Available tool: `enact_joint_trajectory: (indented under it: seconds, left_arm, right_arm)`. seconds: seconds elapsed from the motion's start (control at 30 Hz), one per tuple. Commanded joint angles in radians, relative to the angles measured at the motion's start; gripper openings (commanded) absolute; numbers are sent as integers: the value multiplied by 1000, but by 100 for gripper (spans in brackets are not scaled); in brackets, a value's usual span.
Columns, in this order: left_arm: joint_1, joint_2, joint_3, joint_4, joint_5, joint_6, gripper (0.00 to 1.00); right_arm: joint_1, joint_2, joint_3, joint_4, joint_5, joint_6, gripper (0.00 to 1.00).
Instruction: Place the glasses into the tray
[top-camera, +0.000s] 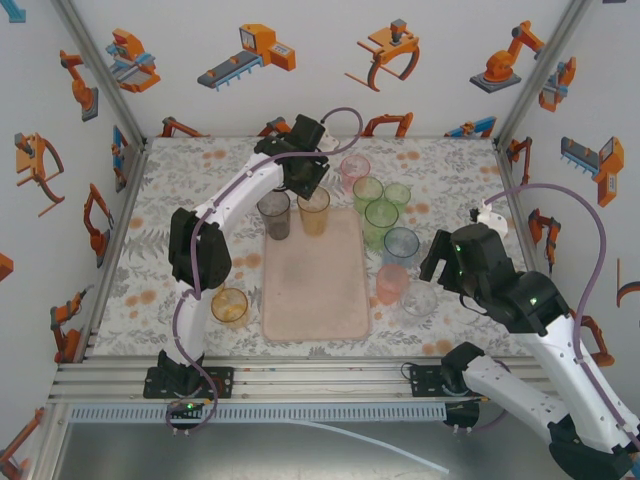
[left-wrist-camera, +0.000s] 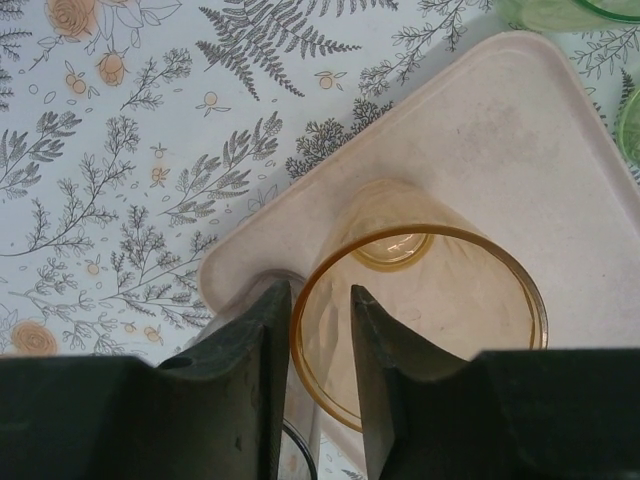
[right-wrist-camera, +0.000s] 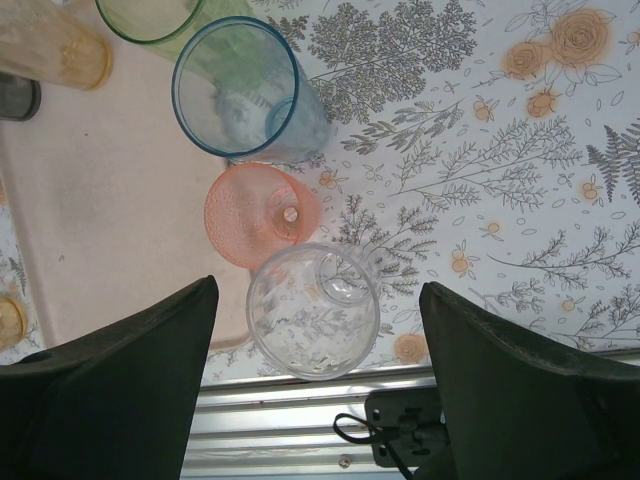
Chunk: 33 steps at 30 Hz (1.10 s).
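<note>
Amber glass (left-wrist-camera: 430, 300) on tray (left-wrist-camera: 520, 150), rim between slightly parted left jaws, clear glass (right-wrist-camera: 312, 312) below spread right jaws

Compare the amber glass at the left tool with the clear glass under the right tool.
The amber glass is orange-tinted, on the tray; the clear glass is colourless, on the table beside it. The left tool straddles the amber glass's wall; the right tool hangs wide open over the clear glass. Both stand upright.

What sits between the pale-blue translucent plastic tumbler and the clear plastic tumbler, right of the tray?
A pink translucent plastic tumbler stands between the pale-blue tumbler and the clear tumbler; clearest in the right wrist view.
</note>
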Motion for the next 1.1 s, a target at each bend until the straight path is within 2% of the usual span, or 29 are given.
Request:
enact_joint_trajectory:
  seconds: [0.0, 0.33, 0.5, 0.77, 0.93, 1.07]
  left_arm:
    - [-1, -21, 19, -18, -8, 23, 37]
    - [-2, -83, 55, -32, -25, 49, 57]
    - [-4, -151, 81, -43, -8, 54, 64]
    - [-19, -310, 75, -63, 57, 65, 82]
    - [-29, -454, -32, -62, 93, 87, 89]
    - [-28, -589, -178, -46, 143, 113, 93]
  right_arm:
    - [7, 1, -12, 2, 21, 10, 75]
    - [6, 12, 15, -12, 30, 16, 77]
    - [5, 29, 63, -101, 50, 30, 75]
    - [5, 29, 104, -254, 21, 68, 70]
    - [5, 65, 114, -282, 11, 55, 70]
    - [5, 127, 116, -287, -56, 43, 69]
